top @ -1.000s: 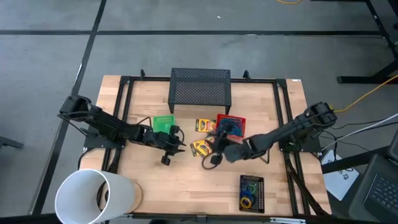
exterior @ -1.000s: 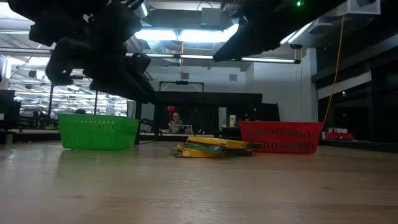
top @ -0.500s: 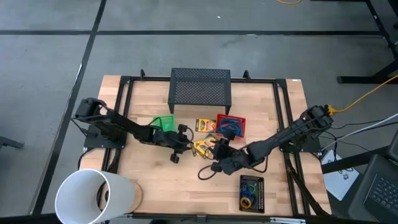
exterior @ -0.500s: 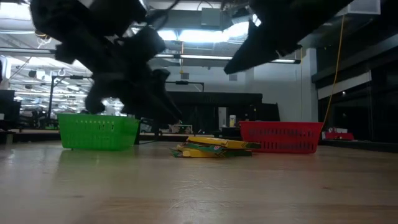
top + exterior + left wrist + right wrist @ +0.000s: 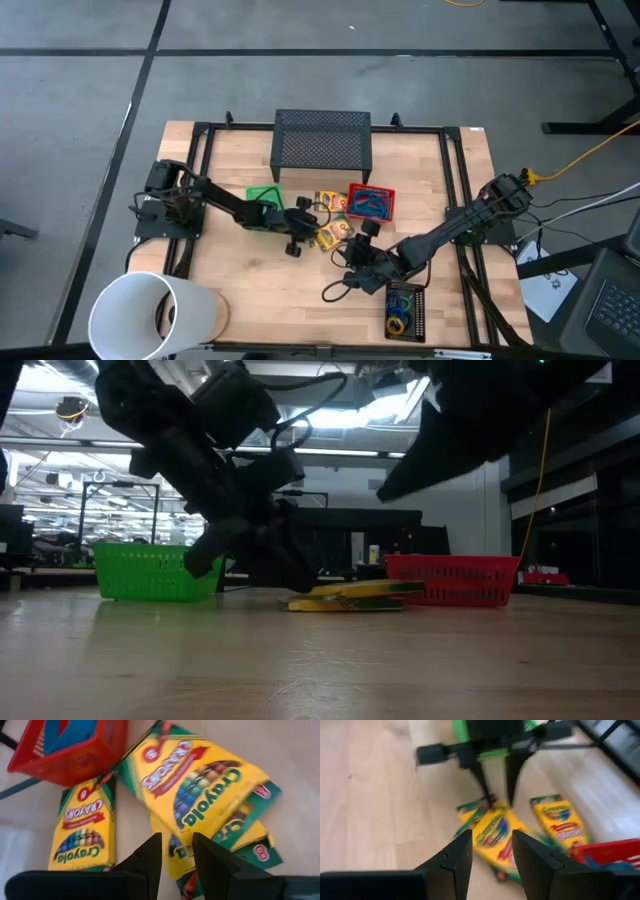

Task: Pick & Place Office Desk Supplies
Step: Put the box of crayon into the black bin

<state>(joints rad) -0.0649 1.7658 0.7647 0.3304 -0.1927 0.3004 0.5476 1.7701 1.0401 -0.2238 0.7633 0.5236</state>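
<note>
Several yellow crayon boxes lie in a loose pile [image 5: 332, 233] [image 5: 200, 795] [image 5: 495, 832] on the table's middle, flat on one another. One more crayon box [image 5: 328, 200] [image 5: 82, 830] lies flat beside the red tray [image 5: 370, 201], which holds the blue cord bundle [image 5: 372, 204]. My left gripper [image 5: 305, 228] [image 5: 175, 842] is open and low at the pile's left end. My right gripper [image 5: 360, 250] [image 5: 492, 834] is open, above the table near the pile, holding nothing. Coloured rubber-band rings [image 5: 400, 315] lie in the black tray. My left gripper comes slanting down from the table's left, its open fingertips [image 5: 487, 795] standing at the pile's edge [image 5: 492, 802]. I cannot tell whether they touch the boxes.
The green tray [image 5: 264, 196] sits behind my left gripper. A black mesh stand [image 5: 322, 140] is at the far edge, the black tray [image 5: 405, 310] near the near edge, and a big white cylinder [image 5: 155, 315] at the near left corner. Bare wood lies left of the black tray.
My left gripper has moved toward the table's right and down, from beside the green tray to the crayon pile. My right gripper has drawn back from the red tray toward the near edge. The topmost box of the pile now lies at a different angle.
</note>
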